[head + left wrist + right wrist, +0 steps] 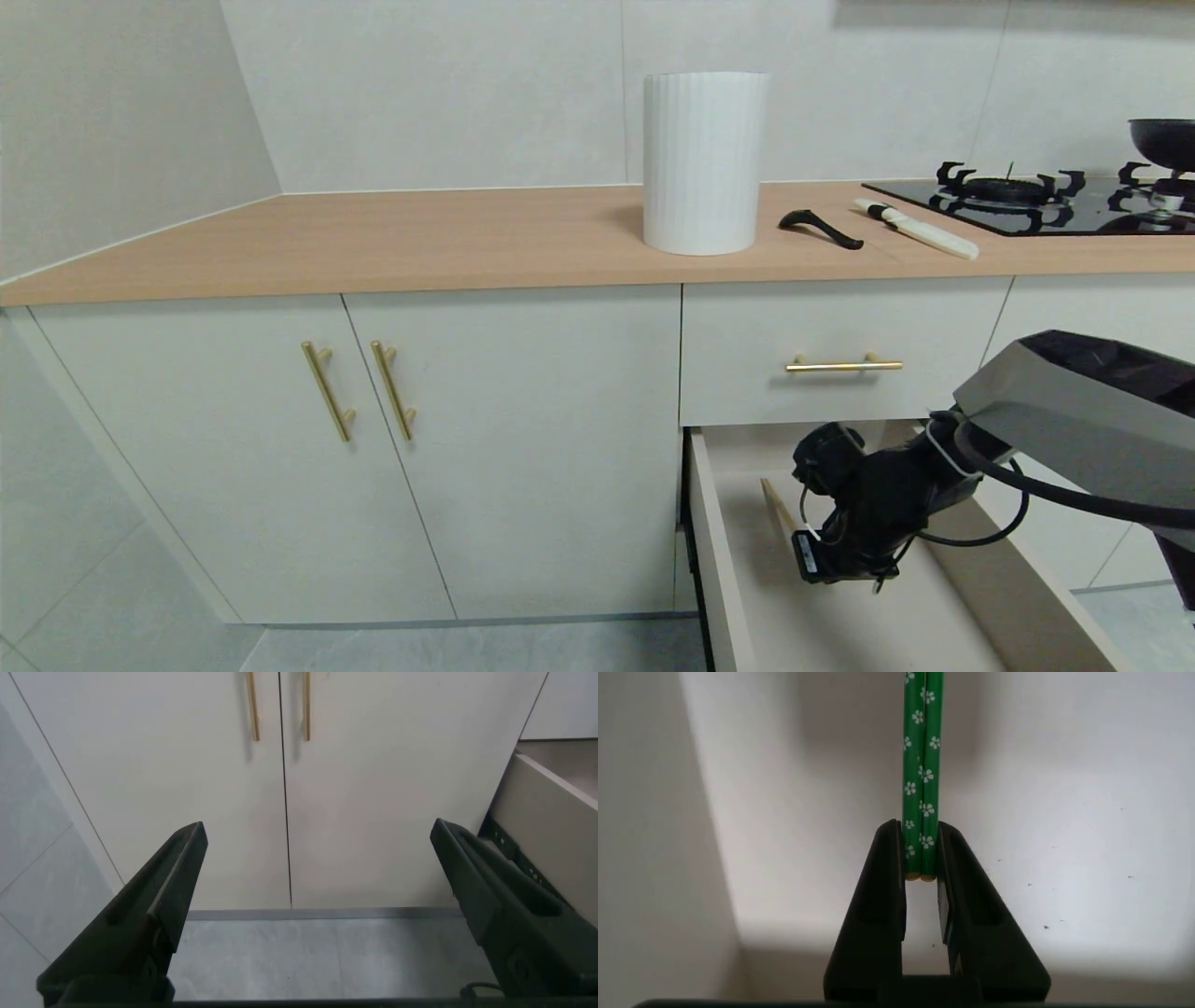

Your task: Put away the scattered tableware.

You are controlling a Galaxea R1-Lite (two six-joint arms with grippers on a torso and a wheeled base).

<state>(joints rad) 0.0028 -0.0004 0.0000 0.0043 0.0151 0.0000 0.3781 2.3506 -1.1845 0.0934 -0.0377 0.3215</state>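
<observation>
My right gripper (pixel 921 851) is shut on a pair of green chopsticks (pixel 921 756) with small white flowers, gripping them near one end. It hangs inside the open lower drawer (pixel 719 551), just above the pale drawer floor (pixel 1064 812); in the head view the right gripper (pixel 808 532) is low in the drawer's front half. On the wooden counter lie a black utensil (pixel 820 227) and a white knife (pixel 920 230). My left gripper (pixel 318 859) is open with nothing between its fingers, low before the cabinet doors (pixel 280 775).
A tall white ribbed canister (pixel 702 161) stands on the counter (pixel 373 238) left of the utensils. A black gas hob (pixel 1027 201) with a dark pan (pixel 1162 140) sits at the right. The upper drawer (pixel 840 350) above the open one is closed.
</observation>
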